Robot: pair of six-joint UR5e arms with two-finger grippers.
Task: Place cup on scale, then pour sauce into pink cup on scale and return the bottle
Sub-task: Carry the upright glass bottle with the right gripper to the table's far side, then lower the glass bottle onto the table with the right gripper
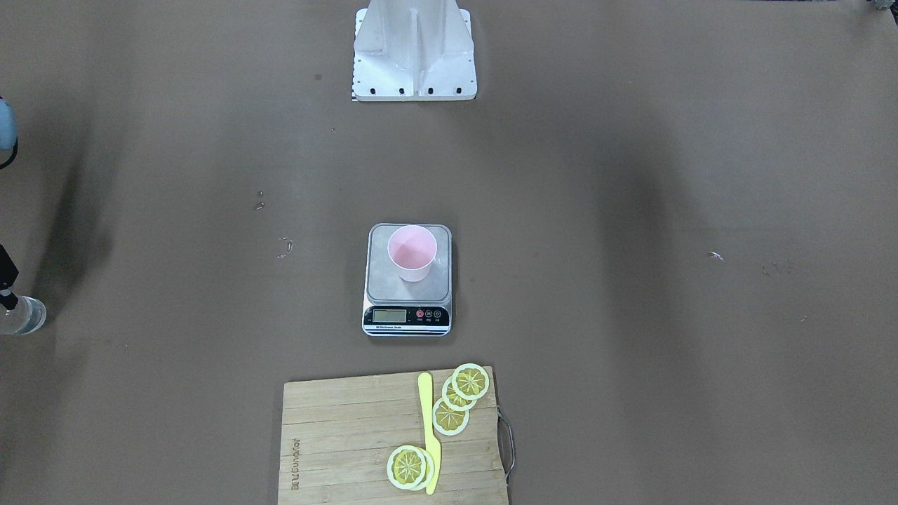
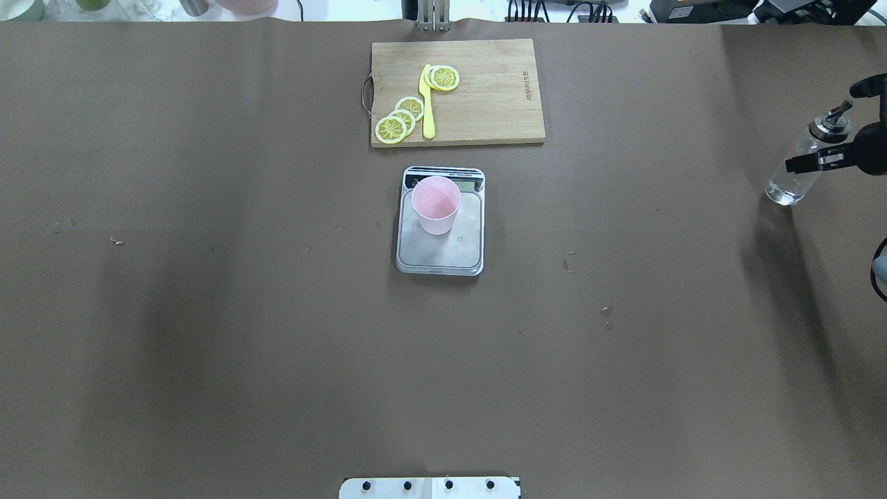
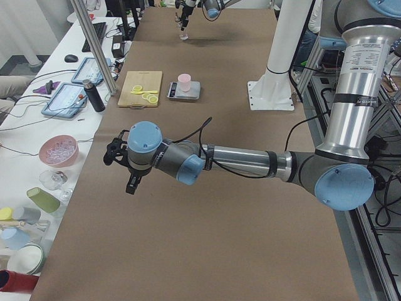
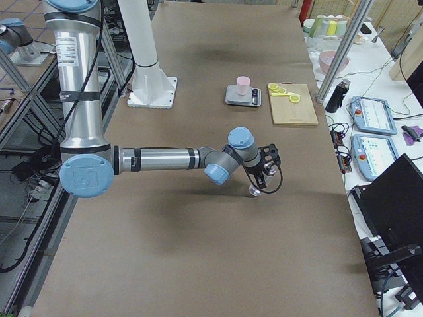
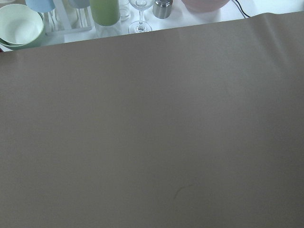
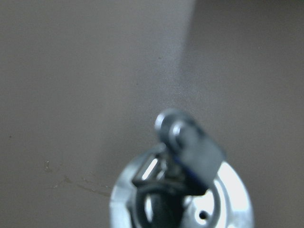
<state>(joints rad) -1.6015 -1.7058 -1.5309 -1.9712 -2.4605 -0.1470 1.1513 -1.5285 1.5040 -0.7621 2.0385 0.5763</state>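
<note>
Overhead exterior view catches what the front-facing one crops at its edge: the right tool (image 2: 824, 158) closed around the body of the bottle (image 2: 792, 181), below its chrome cap (image 2: 829, 125), far out at 3 o'clock from the scale (image 2: 443, 258). The cup (image 2: 436, 205) stands upright on the platform's 12 o'clock half, and the cutting board (image 2: 485, 104) lies beyond at 12 o'clock. The front-facing view shows the display (image 1: 389, 315) unobstructed. The right wrist view gives just a blurred cap. The left tool (image 3: 131, 187) appears solely in the exterior left view, above bare tabletop (image 3: 207, 251); I cannot tell whether its fingers are apart or together.
</note>
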